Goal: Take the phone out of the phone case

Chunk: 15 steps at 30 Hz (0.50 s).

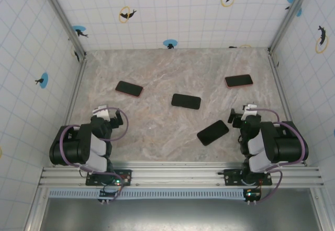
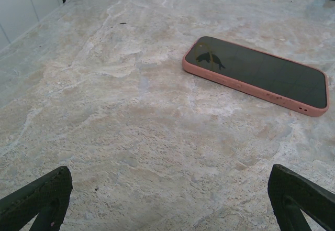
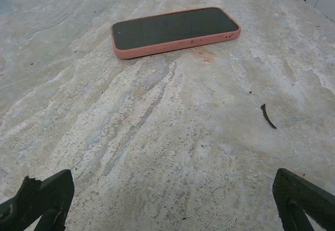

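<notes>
Both arms sit folded back along the near edge of the mottled beige stone-look worktop (image 1: 167, 66), and neither grips anything. The left jaws are spread wide, low over bare surface by the near-left corner. The right jaws are spread just as wide by the near-right corner.

Four dark-screened phones lie flat and face up, well apart from one another. A black slab phone in a salmon-pink soft case (image 1: 129, 88) (image 2: 256, 74) lies toward the left edge, about midway back and ahead of the left jaws. A second black phone in a similar pink case (image 1: 238, 80) (image 3: 175, 31) lies toward the right edge, a little further back and ahead of the right jaws. A plain dark phone (image 1: 186, 101) sits near the middle of the worktop. Another dark phone (image 1: 213, 132) lies slantwise close to the right arm. Whether those two wear black cases or none, I cannot tell.

To my eye the job has not begun, and the first step is choosing a phone and reaching for it. I would settle on one pink-cased phone, since its case lip shows plainly. One arm should come down square across the short width and pin the case. The other should then work at a corner of the soft lip, peeling it back rather than tugging the whole phone. The main risk is the phone skating across the smooth stone if only one arm pushes on it.
</notes>
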Motion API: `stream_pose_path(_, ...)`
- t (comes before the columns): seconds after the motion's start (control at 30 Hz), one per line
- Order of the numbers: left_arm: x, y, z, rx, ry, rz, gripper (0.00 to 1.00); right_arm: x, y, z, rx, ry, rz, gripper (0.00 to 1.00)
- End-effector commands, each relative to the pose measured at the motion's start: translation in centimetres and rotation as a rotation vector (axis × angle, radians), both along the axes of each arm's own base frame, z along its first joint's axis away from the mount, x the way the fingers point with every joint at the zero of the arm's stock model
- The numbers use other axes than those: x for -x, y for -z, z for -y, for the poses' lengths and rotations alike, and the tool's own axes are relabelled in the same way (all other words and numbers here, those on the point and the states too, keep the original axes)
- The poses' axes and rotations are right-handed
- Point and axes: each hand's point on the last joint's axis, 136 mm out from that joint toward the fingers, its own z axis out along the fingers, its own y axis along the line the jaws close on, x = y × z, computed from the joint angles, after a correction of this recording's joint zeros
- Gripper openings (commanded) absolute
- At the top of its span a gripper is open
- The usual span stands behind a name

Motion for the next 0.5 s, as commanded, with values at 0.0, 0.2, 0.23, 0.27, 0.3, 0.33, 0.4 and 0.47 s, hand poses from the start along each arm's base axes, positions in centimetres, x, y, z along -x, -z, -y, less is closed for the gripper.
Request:
stream_pose_path(0.0,-0.4,-0.7,0.1,0.008,0.008,0.025,0.98,-0.4,-1.2,-0.2,-0.003,-0.015,0.048,1.0)
stream_pose_path(0.2,-3.3,-1.3,2.6,-0.013,0.165,-0.098,0.98,-1.3,-2.7,-1.5,-0.018,-0.108,0.036,1.0)
stream_pose_path(0.23,-3.7,-1.6,3.6,-0.034,0.224,-0.121,0.98,-1.3,-3.3,-1.7,-0.02,-0.12,0.052,1.0)
stream_pose_path(0.27,-4.1,-1.8,3.9,-0.052,0.236,-0.138,0.98,-1.4,-3.8,-1.8,-0.022,-0.127,0.066,1.0)
stream_pose_path(0.3,-4.5,-2.0,4.1,-0.064,0.245,-0.155,0.98,-1.6,-4.5,-1.9,-0.025,-0.134,0.08,1.0)
stream_pose_path(0.33,-4.9,-2.3,4.5,-0.069,0.277,-0.177,0.98,-1.9,-5.1,-2.2,-0.029,-0.151,0.09,0.99)
stream_pose_path(0.4,-5.8,-3.0,5.1,-0.107,0.332,-0.22,0.98,-2.4,-6.0,-3.0,-0.029,-0.201,0.094,1.0)
stream_pose_path(0.47,-6.5,-3.7,5.4,-0.167,0.389,-0.265,0.98,-3.0,-7.0,-4.0,-0.024,-0.259,0.099,1.0)
